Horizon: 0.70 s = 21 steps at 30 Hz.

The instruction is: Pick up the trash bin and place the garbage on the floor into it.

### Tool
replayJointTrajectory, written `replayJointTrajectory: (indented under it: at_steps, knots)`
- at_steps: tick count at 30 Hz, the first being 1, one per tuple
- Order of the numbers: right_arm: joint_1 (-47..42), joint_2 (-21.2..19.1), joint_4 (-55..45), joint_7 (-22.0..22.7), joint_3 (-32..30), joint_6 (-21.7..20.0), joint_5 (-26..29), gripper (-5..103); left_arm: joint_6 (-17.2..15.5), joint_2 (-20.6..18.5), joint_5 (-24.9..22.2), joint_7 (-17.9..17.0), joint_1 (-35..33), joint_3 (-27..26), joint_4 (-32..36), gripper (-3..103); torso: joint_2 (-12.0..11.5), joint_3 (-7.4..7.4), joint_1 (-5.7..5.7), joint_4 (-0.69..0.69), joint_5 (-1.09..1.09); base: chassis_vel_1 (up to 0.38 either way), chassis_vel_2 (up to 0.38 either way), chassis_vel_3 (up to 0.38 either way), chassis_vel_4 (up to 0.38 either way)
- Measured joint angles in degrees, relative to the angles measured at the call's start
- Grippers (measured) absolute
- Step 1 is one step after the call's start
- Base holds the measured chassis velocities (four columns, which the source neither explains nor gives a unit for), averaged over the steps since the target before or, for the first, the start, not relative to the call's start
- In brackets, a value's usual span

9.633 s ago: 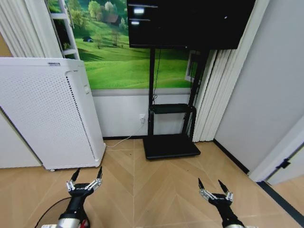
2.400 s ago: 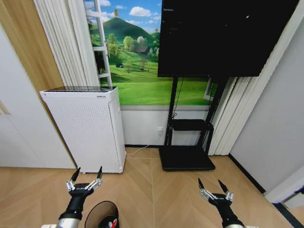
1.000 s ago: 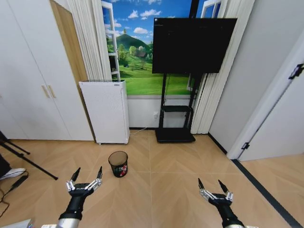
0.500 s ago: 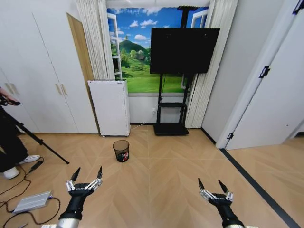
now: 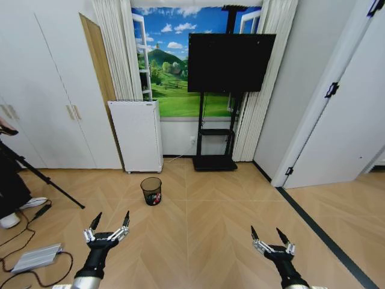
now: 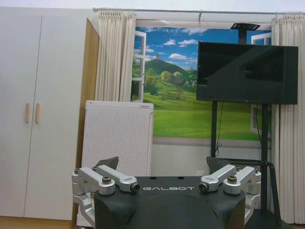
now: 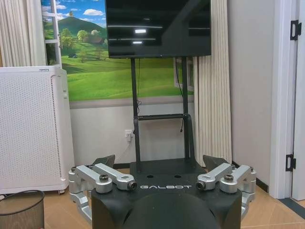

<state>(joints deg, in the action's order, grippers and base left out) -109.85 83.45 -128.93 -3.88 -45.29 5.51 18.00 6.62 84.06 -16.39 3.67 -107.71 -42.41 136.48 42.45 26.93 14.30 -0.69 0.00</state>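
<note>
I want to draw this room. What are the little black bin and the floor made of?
The trash bin looks like black wire mesh, probably metal: its wall is see-through, with red showing inside. The floor looks like light tan wood, fairly matte, laid in a zigzag herringbone pattern. It could be wood-look laminate. Both grippers, left and right, are open and empty.

Right gripper at 6 o'clock, jaws spread wide, holding nothing. Trash bin rim at 8 o'clock on the floor. White perforated appliance at 9 o'clock. TV stand at 12 o'clock.
</note>
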Motion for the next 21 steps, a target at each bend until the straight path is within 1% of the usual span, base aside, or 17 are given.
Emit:
replayJointTrajectory:
  at_steps: [14, 21]
  knots:
    - [0.0, 0.0, 0.0, 0.0, 0.0, 0.0, 0.0, 100, 0.0, 0.0, 0.0, 0.0, 0.0, 0.0, 0.0, 100, 0.0, 0.0, -0.01, 0.01, 0.0, -0.013, 0.01, 0.009, -0.007]
    - [0.0, 0.0, 0.0, 0.0, 0.0, 0.0, 0.0, 100, 0.0, 0.0, 0.0, 0.0, 0.0, 0.0, 0.0, 100, 0.0, 0.0, -0.02, 0.01, 0.01, -0.113, 0.11, 0.117, -0.122]
